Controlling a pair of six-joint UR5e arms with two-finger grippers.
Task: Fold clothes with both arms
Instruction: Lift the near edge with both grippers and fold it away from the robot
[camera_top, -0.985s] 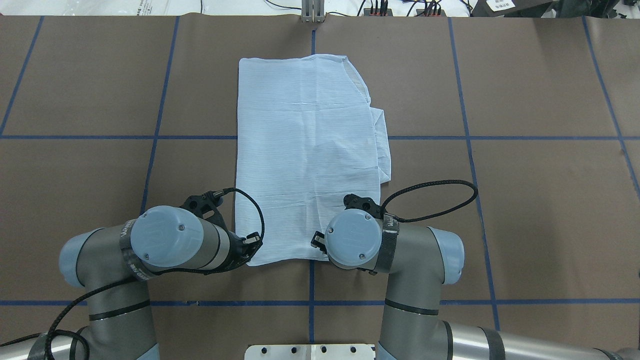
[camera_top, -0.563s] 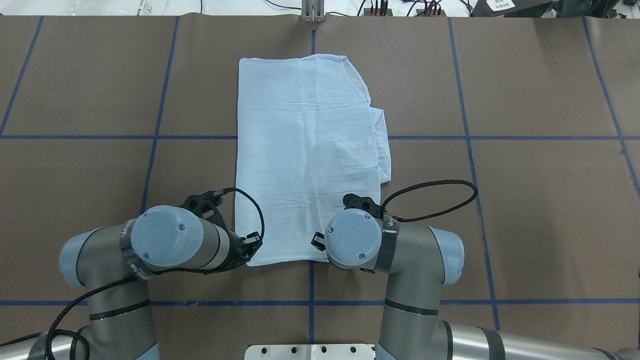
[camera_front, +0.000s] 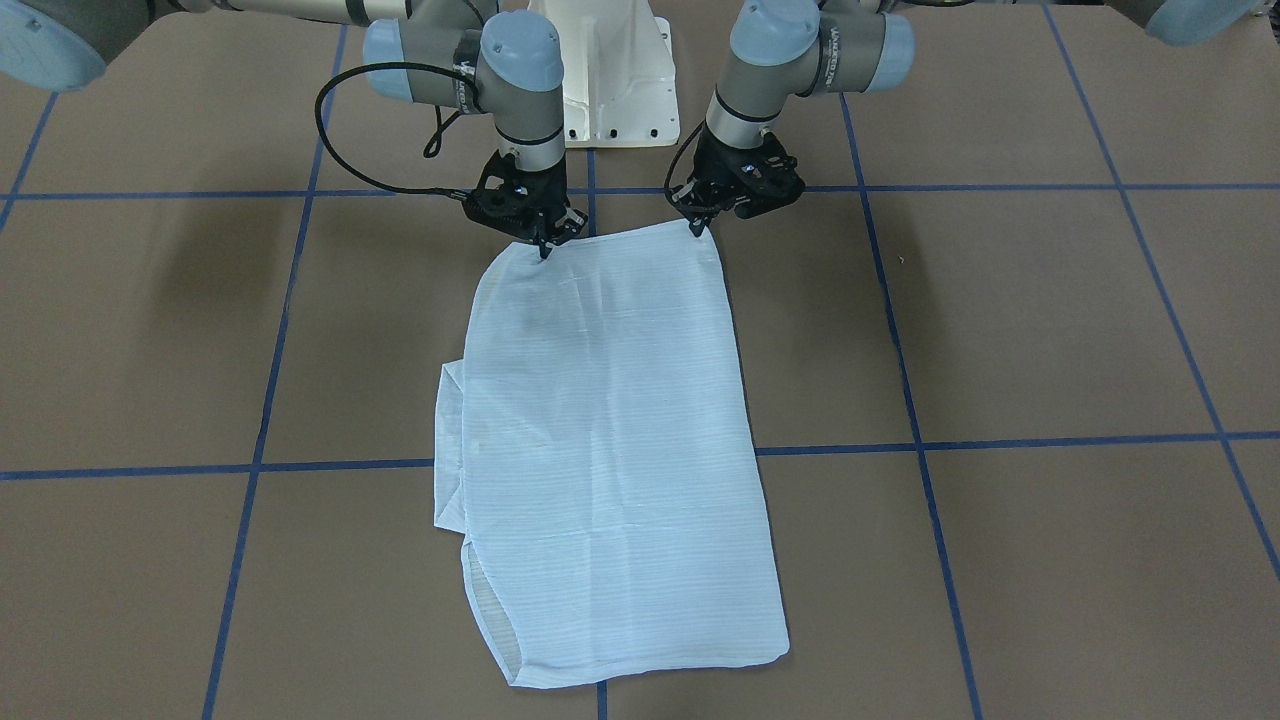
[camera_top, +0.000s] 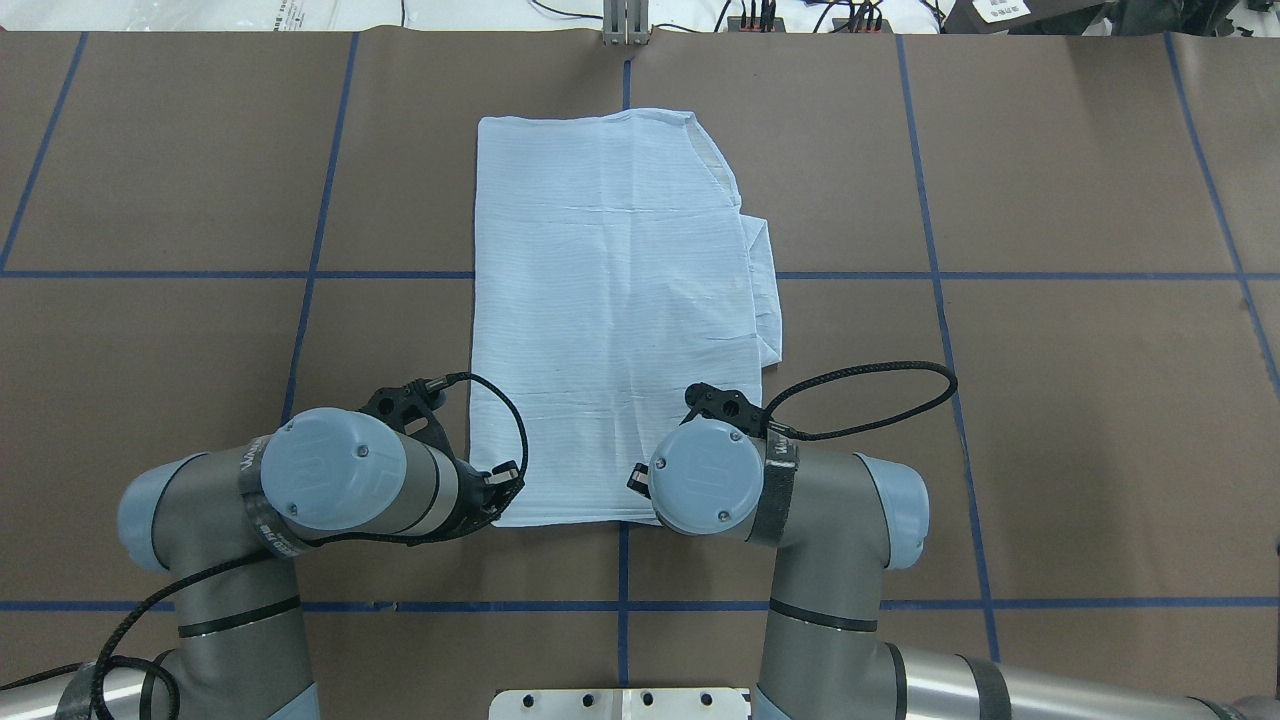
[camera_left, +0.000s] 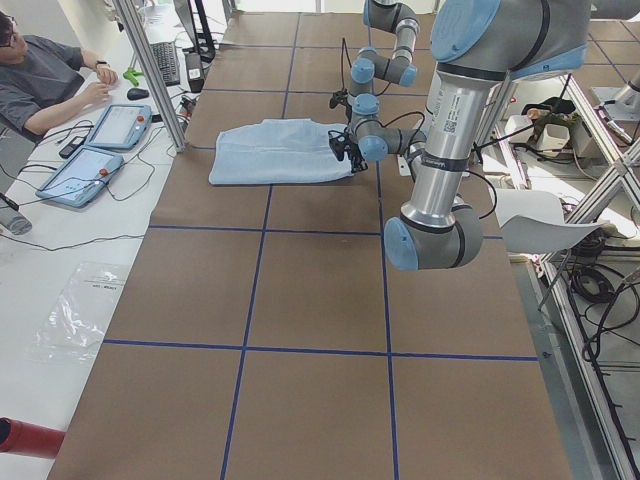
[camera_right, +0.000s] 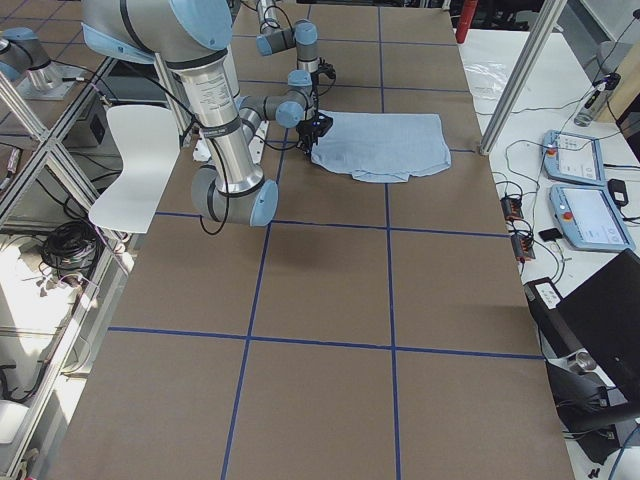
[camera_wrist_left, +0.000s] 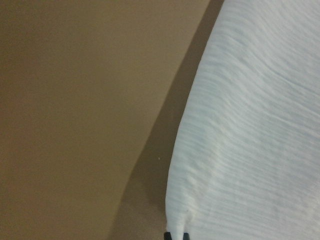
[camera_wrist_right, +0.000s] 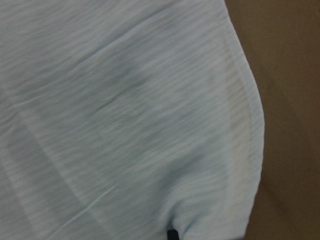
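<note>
A thin light-blue shirt (camera_top: 610, 300) with faint pinstripes is spread on a brown paper-covered desk (camera_top: 1050, 400), straight out from the white pedestal base (camera_front: 610, 80). The shirt is folded into a long rectangle. One short edge lies nearest the base and the other farthest from it. Partway along the long side on the base's right, an under-layer of cloth (camera_top: 768, 290) sticks out past the top layer. A curved seam is seen at the far corner on that same side.

Both arms are reached out from the base to the shirt's near edge. The left arm (camera_top: 330, 480) is bent over the near corner on the base's left, and the right arm (camera_top: 720, 490) over the near corner on the base's right.

The left tool (camera_front: 695, 226) is pressed together on its corner of the cloth. In the left wrist view two black fingertips (camera_wrist_left: 168, 236) are shown close together at the cloth's tip, with a shadow under the raised edge. The right tool (camera_front: 545, 247) is still closing on its corner. In the right wrist view only one dark fingertip (camera_wrist_right: 172, 234) is seen, poking out under a puckered fold.

The desk is crossed by blue tape lines (camera_top: 150, 274). Far beyond the shirt from the base, a seated person (camera_left: 45, 80) is seen at a side table.
</note>
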